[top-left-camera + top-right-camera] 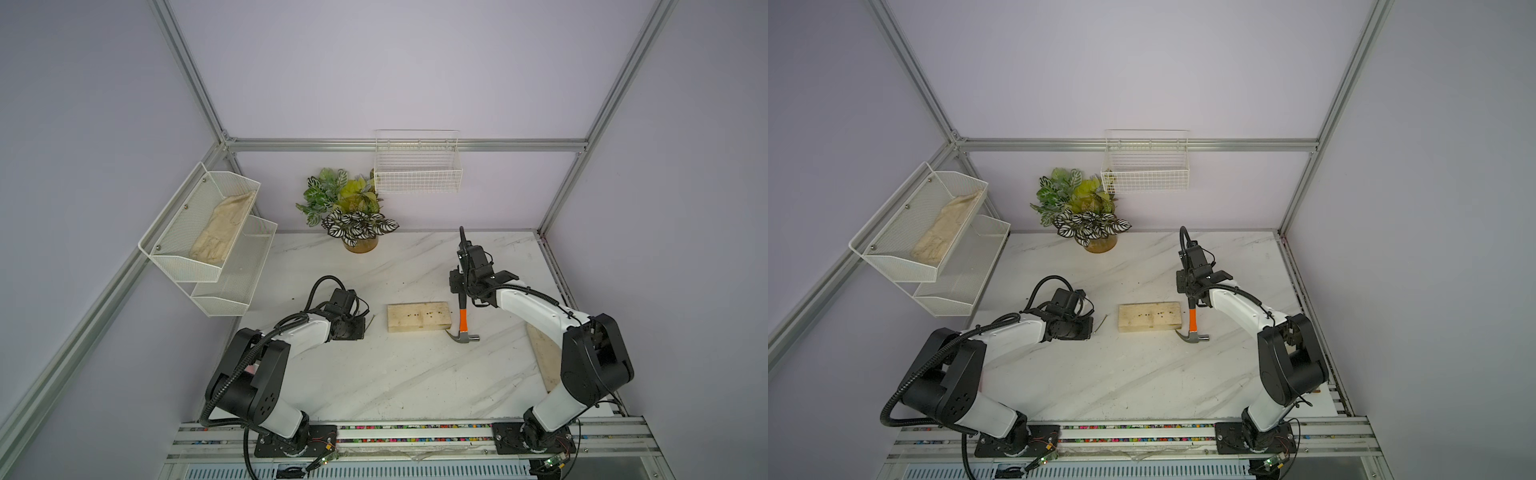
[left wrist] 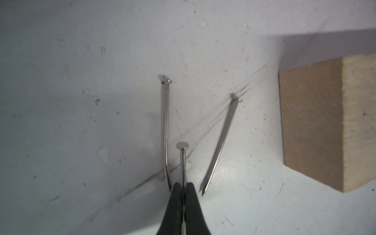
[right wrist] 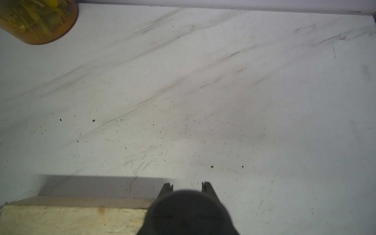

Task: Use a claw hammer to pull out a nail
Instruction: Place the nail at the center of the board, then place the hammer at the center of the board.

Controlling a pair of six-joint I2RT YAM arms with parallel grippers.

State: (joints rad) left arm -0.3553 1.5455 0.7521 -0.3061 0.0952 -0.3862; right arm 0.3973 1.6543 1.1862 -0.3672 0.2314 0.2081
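Claw hammer hangs head down in the right gripper, handle near upright. In the right wrist view the fingers sit on either side of the handle's black butt, clamped on it. Below the grip the orange stretch of handle shows in both top views. The steel head sits low, just beside the near corner of the wooden block at the end on the right arm's side. The claw curves toward the block. Head touching the table or not: cannot tell.

Left gripper is off the block's opposite end, low over the table. It is pinched tight on the shank of a nail, whose flat head points away from the fingers. Two more lie flat beneath: a bent nail on the far side from the block and a straight nail nearer it. Neither touches the block.

The block lies flat and pale, with a row of dark specks on its top face. Holes or nail heads: too small to tell.

Beyond the block, at the back wall, stands a potted plant, with a wire basket hung above it. Well off the block's left-arm end, a mesh shelf hangs on the side wall with a pale glove in its upper tier.
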